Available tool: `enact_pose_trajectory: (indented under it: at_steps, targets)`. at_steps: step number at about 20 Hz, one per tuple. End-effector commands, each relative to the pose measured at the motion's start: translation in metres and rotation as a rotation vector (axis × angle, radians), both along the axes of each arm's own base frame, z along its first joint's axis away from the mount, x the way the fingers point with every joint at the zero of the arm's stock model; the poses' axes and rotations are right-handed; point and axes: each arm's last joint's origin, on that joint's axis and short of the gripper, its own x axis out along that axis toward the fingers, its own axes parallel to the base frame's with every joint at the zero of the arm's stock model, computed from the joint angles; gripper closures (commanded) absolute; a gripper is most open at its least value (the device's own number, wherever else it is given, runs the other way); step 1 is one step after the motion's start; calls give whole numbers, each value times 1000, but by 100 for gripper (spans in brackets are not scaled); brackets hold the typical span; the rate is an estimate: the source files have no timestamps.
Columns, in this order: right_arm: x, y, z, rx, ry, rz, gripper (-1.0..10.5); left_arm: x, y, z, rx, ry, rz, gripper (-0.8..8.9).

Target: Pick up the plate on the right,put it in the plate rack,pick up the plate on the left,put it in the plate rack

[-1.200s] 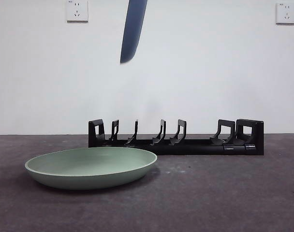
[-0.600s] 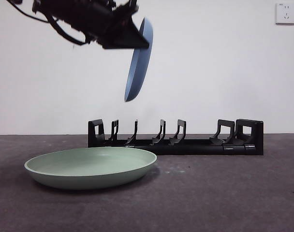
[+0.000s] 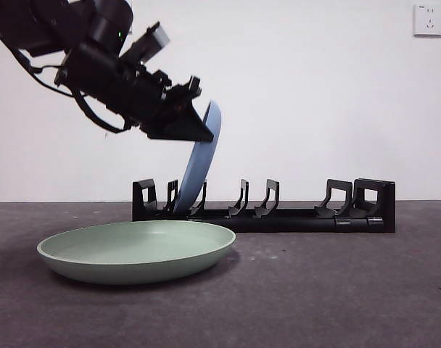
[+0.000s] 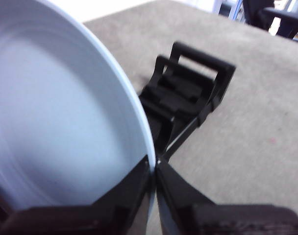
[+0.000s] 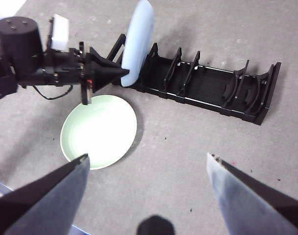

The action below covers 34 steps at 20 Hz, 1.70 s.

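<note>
Two plates: left hand (image 3: 199, 130) clamps blue plate (image 3: 199, 170) in plate rack (image 3: 278, 214); green plate (image 3: 137, 250) in front; right hand (image 5: 146, 161) apart.

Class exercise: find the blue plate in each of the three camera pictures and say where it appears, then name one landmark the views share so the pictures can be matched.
Front view: blue plate stands on edge, tilted, lower rim among the plate rack's prongs at one end, held by the left gripper.
Left wrist view: the plate fills one side, rim clamped between the jaws.
Right wrist view: the plate stands at the rack's end beside the green plate.
Shared landmark: the rack.
</note>
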Motion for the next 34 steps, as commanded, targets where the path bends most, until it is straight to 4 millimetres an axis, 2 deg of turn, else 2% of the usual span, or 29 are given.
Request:
enact_pose_trajectory:
  at_steps: [1,6,9,10,15,19,23,25,28,31,34]
  targets:
    - [-1,0,-4,-12,28,7,539,4,0,-9,16,19,14,821]
    - [1,1,-7,-19,39,10,539,3,1,-13,45,49,60,801]
    - [5,2,-14,-28,69,10,539,2,1,-13,49,60,58,577]
    - [6,2,-18,-34,84,13,538,2,1,-12,45,63,49,562]
    - [12,4,-32,-58,130,23,538,-4,2,-1,26,67,25,561]
    - [14,4,-31,-53,112,23,538,-20,8,27,10,66,6,561]
    - [23,7,-32,-51,107,24,538,-54,22,71,5,47,-27,561]
    - [35,11,-36,-47,125,34,538,-78,33,96,11,24,-34,560]
    - [63,22,-48,4,168,93,538,-123,53,131,34,-43,-52,560]
    - [92,36,-68,-10,242,119,538,-169,74,156,56,-118,-72,551]
    - [122,61,-96,-44,331,166,538,-215,91,168,101,-200,-120,393]
